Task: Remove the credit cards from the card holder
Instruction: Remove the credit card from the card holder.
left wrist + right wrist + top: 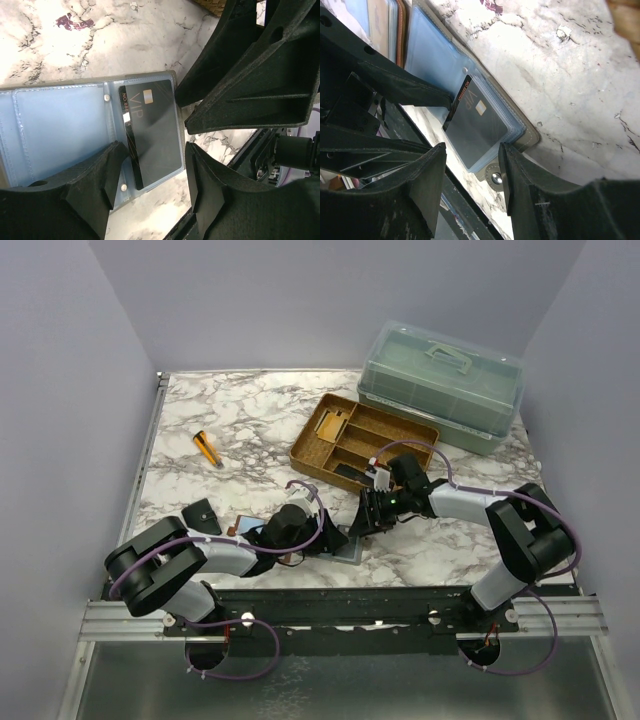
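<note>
A blue-grey folder [60, 130] with clear sleeves lies open on the marble; it also shows in the top view [350, 552]. A black VIP card [152, 135] sits in its right sleeve, also visible in the right wrist view [477, 122]. My left gripper [155, 185] is open, its jaws on either side of the card's lower end. My right gripper [470, 175] is open just off the folder's snap tab [494, 177]. The reddish-brown card holder [395, 25] lies open beside the folder, blue and tan panels showing; in the top view [240, 528] it lies by the left arm.
A wooden organiser tray [365, 440] and a green lidded plastic box [440, 385] stand at the back right. An orange-and-black pen [208, 448] lies at the left. A small black case [203, 515] sits near the left arm. The black front rail [340, 605] runs close below the folder.
</note>
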Controlling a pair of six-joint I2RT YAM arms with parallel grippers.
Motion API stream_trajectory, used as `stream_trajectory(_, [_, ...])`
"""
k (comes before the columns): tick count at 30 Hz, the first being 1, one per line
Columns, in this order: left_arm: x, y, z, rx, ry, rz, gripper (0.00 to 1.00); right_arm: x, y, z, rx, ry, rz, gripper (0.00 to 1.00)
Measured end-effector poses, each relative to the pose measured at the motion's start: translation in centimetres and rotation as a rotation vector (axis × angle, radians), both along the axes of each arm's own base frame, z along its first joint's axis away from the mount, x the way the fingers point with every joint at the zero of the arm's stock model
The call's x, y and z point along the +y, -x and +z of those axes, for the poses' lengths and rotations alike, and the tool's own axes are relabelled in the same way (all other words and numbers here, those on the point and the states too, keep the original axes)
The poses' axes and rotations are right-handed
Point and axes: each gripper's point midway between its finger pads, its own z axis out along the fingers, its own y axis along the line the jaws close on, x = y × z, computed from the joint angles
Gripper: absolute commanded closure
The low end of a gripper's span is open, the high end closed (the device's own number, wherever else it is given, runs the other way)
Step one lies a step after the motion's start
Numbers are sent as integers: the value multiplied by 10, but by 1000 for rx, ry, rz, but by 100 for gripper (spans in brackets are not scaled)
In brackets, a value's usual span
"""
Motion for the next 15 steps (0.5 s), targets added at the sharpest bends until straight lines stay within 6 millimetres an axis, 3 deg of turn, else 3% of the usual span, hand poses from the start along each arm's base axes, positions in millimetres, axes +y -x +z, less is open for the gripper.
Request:
stream_trajectory(8, [1, 0, -1, 1, 1, 6, 42, 1, 3, -5, 35, -3, 2, 46])
stream_trajectory(15, [0, -1, -1, -2, 4, 6, 41, 1, 3, -5, 33, -3, 1, 37])
